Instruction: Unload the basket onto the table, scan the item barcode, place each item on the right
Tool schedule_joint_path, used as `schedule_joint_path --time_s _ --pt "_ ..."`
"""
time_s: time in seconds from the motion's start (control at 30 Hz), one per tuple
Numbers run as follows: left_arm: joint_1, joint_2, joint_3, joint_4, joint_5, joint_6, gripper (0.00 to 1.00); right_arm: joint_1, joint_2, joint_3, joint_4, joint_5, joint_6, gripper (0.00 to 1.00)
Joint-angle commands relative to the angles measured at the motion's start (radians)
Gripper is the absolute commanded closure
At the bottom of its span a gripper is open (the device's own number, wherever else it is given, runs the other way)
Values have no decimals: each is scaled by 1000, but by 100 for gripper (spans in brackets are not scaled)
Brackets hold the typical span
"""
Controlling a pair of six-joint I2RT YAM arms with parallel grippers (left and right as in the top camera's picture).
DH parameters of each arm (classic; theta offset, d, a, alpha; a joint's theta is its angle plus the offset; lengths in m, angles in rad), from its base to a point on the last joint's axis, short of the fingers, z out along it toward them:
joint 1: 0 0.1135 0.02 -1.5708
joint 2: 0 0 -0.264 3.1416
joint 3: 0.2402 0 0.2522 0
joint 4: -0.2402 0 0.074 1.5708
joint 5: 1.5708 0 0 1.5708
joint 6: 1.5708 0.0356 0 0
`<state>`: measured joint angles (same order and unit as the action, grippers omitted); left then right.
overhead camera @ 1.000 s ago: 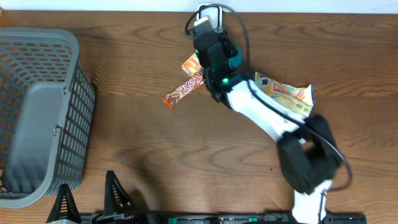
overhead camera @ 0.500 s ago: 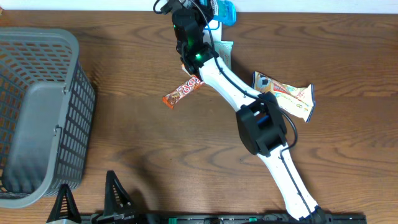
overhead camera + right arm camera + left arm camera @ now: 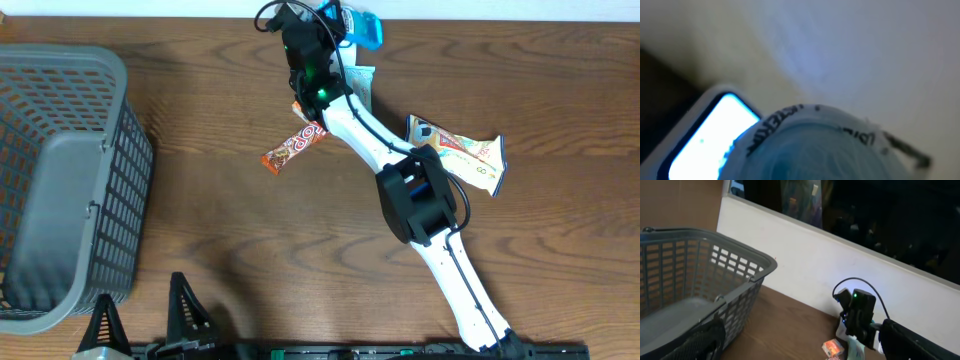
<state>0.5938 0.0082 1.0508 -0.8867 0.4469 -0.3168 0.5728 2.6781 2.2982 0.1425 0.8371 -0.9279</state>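
Blue item [image 3: 362, 25] gripped in the right jaws at the table's [image 3: 200, 220] far edge, left jaws spread wide apart.

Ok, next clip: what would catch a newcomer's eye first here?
The white right arm reaches diagonally across the table to its far edge, where the right gripper holds a blue item. A big grey basket fills the left side, and an orange snack bar and a yellow packet lie beside the arm.
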Motion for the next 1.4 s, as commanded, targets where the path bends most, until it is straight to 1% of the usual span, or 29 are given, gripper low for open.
schedule_joint_path --time_s 0.0,0.1,0.2,0.3,0.4,0.47,0.53,0.77,0.87,1.13,1.17,1.23,1.3,1.33,1.37 --pt "2 -5 -8 2 13 5 2 -53 -130 38 -80 100 44 99" --pt "2 -5 -8 0 13 5 2 -112 -160 38 -185 180 77 99" --pt "0 -5 -8 -8 14 2 2 -188 -165 38 -250 304 112 99" --pt "-18 -5 -8 -38 18 -80 2 -275 -165 33 -393 371 237 99" --pt "-29 -5 -8 -65 18 -212 2 -357 -165 29 -636 363 440 99" --pt "-29 -5 -8 -91 17 -255 2 -404 -165 24 -783 320 568 99" --pt "-27 -5 -8 -100 17 -265 2 -465 -165 16 -930 239 669 99" --pt "-27 -5 -8 -100 13 -265 2 -665 -165 -3 -1209 57 924 99" --pt "-27 -5 -8 -100 13 -264 2 -756 -165 -3 -1292 -26 1002 99" --pt "-27 -5 -8 -100 13 -265 2 -975 -165 -3 -1414 -202 1101 99" --pt "-27 -5 -8 -100 13 -265 2 -1000 -165 -3 -1423 -240 1101 97" --pt "-27 -5 -8 -99 13 -265 2 -1044 -165 -3 -1441 -296 1101 85" --pt "-27 -5 -8 -100 13 -265 2 -1075 -165 -3 -1455 -330 1101 78" --pt "-27 -5 -8 -100 13 -265 2 -1086 -165 -3 -1460 -346 1100 72" --pt "-27 -5 -8 -100 13 -265 2 -1099 -165 -3 -1464 -369 1099 62"
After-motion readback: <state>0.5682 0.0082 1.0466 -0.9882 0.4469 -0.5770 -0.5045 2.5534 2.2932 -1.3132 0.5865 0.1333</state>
